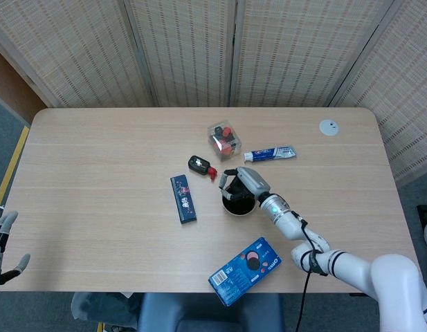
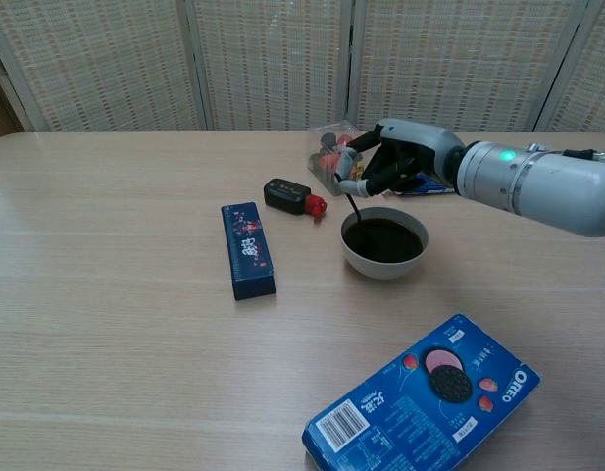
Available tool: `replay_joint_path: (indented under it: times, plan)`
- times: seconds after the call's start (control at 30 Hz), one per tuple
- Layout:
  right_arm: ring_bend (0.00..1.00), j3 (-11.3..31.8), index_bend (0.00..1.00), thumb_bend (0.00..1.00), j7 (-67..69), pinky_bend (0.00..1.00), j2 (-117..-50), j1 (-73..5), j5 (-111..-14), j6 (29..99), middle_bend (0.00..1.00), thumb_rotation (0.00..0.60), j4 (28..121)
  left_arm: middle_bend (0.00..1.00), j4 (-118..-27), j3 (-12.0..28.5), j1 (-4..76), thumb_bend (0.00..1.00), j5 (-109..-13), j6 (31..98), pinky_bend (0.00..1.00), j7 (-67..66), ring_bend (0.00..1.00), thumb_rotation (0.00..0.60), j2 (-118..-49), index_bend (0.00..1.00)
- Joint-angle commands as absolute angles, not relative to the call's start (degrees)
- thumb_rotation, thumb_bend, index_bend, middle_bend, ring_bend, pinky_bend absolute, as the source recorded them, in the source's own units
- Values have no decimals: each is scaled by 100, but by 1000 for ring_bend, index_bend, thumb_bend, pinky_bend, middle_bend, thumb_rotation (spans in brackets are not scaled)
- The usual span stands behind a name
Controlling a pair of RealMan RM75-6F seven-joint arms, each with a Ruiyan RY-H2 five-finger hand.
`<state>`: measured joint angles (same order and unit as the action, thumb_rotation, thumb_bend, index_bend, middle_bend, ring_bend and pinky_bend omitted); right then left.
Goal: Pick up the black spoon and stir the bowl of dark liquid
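My right hand (image 2: 392,162) (image 1: 242,182) hovers just above the far left rim of the white bowl (image 2: 384,263) (image 1: 239,208) of dark liquid. It grips the thin black spoon (image 2: 352,208), which hangs down with its tip reaching into the liquid (image 2: 383,238) at the bowl's left side. In the head view the hand covers most of the bowl and hides the spoon. My left hand (image 1: 0,243) is low at the left edge of the head view, off the table, fingers apart and holding nothing.
A navy slim box (image 2: 247,249) and a small black bottle with a red cap (image 2: 293,196) lie left of the bowl. A clear box of red and black items (image 1: 225,140) and a toothpaste tube (image 1: 270,153) sit behind it. An Oreo box (image 2: 428,397) lies near the front edge.
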<state>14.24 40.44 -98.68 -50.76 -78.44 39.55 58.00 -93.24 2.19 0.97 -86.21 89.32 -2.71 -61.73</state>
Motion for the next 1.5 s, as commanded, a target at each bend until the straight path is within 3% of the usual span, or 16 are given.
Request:
replay_joint_path:
  times: [0.03, 0.57, 1.5]
  plan:
    - [1000, 1377, 659, 470, 4168, 1000, -9991, -5150, -7917, 3932, 1000, 600, 5661, 0, -9324, 220, 116, 260, -8624, 8906, 0, -287, 0, 600, -6168, 0]
    - [1000, 823, 665, 470, 4421, 1000, -9747, -4899, -8435, 4440, 1000, 600, 5657, 0, -9475, 193, 206, 260, -8699, 8794, 0, -497, 0, 600, -6167, 0]
    - [1000, 1011, 672, 474, 4839, 1000, -10458, -5421, -8216, 3969, 1000, 600, 4497, 0, -9462, 161, 246, 260, -8683, 8727, 0, -550, 0, 600, -6200, 0]
